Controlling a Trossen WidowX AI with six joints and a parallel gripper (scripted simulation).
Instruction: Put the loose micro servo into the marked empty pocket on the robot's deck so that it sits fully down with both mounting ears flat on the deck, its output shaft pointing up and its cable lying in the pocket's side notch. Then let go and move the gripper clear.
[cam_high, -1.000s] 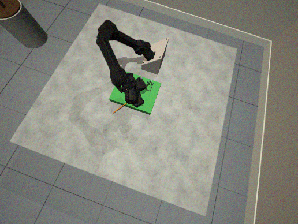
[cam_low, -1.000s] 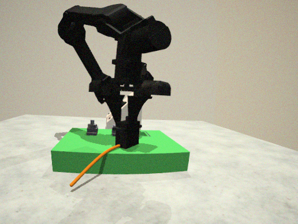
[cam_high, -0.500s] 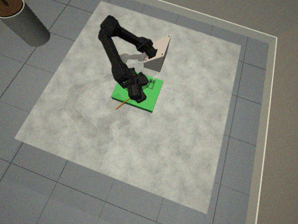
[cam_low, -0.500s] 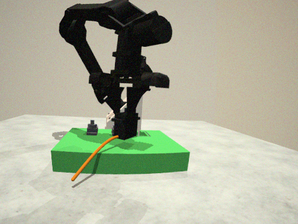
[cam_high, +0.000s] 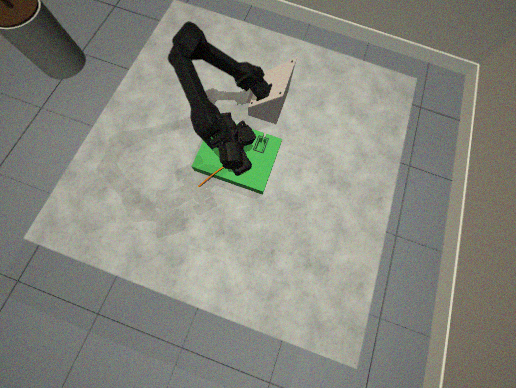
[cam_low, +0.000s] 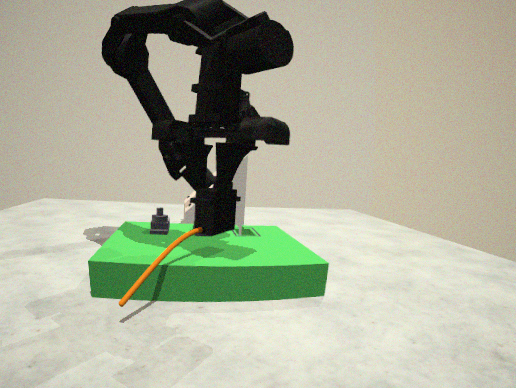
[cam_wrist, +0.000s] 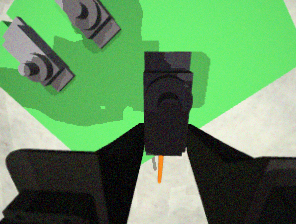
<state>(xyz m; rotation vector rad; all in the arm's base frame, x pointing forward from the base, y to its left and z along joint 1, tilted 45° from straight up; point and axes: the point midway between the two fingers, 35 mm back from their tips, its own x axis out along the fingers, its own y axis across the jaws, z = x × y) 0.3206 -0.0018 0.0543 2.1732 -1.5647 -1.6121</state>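
Between the closed fingers, micro servo (cam_wrist: 167, 107), upright just above green deck (cam_wrist: 235, 55)

The gripper (cam_wrist: 166, 150) stands clamped on the micro servo (cam_wrist: 167, 107) near the green deck's (cam_low: 280, 255) front edge. Two mounted servos (cam_wrist: 65, 45) stand on the deck to its left in the wrist view, well apart from the fingers. The marked pocket (cam_high: 260, 144) lies open from above (nothing stands on it), with the pale wedge-shaped stand (cam_high: 274, 95) just beyond it. The orange cable (cam_low: 150, 267) trails off the deck's front.
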